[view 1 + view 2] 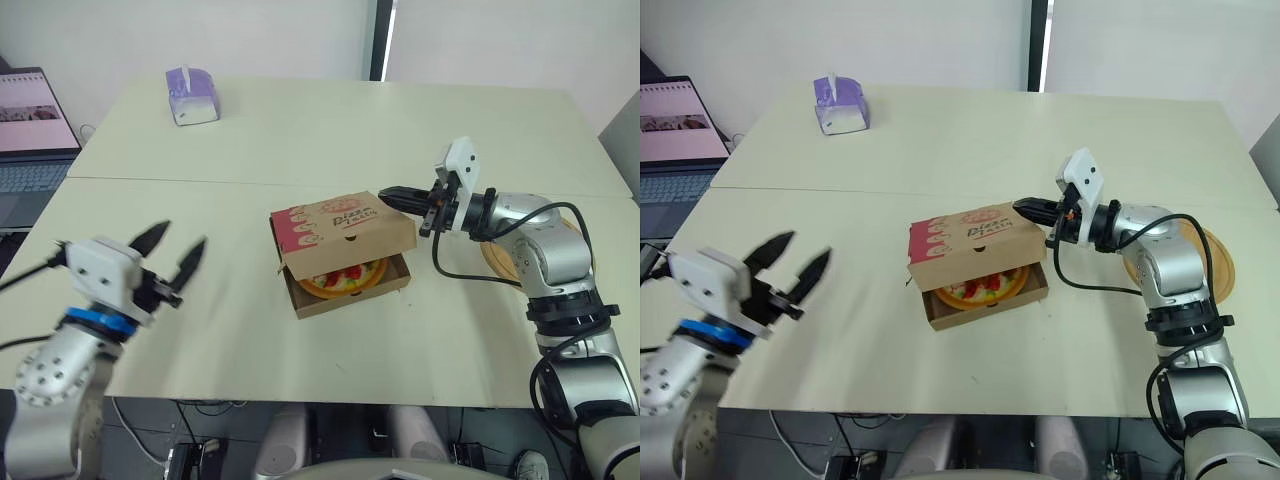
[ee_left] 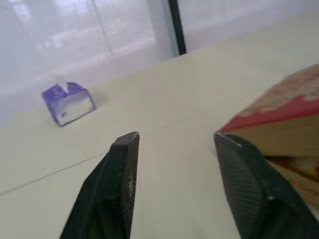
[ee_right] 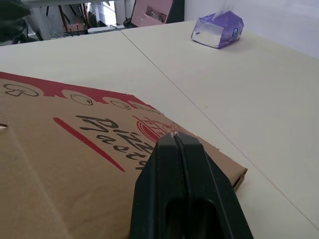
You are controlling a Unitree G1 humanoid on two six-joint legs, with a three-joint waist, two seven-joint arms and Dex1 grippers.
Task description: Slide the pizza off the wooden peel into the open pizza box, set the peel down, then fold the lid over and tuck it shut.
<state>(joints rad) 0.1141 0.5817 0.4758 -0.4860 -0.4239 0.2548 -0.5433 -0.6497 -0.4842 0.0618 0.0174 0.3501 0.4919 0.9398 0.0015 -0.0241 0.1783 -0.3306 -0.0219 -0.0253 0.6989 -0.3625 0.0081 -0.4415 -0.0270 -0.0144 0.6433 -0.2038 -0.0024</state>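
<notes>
The cardboard pizza box (image 1: 345, 290) sits in the middle of the table with the pizza (image 1: 345, 279) inside it. Its printed lid (image 1: 340, 225) is folded down over the pizza, and the front stays ajar. My right gripper (image 1: 392, 197) is shut, and its tips rest on the lid's far right edge; the lid (image 3: 75, 159) shows beneath them in the right wrist view. The wooden peel (image 1: 500, 255) lies flat on the table behind my right forearm. My left gripper (image 1: 172, 250) is open and empty, well to the left of the box (image 2: 284, 134).
A purple tissue box (image 1: 191, 95) stands at the far left of the table. A laptop (image 1: 30, 140) is open beyond the table's left edge. A seam (image 1: 200, 182) runs across the table between the two halves.
</notes>
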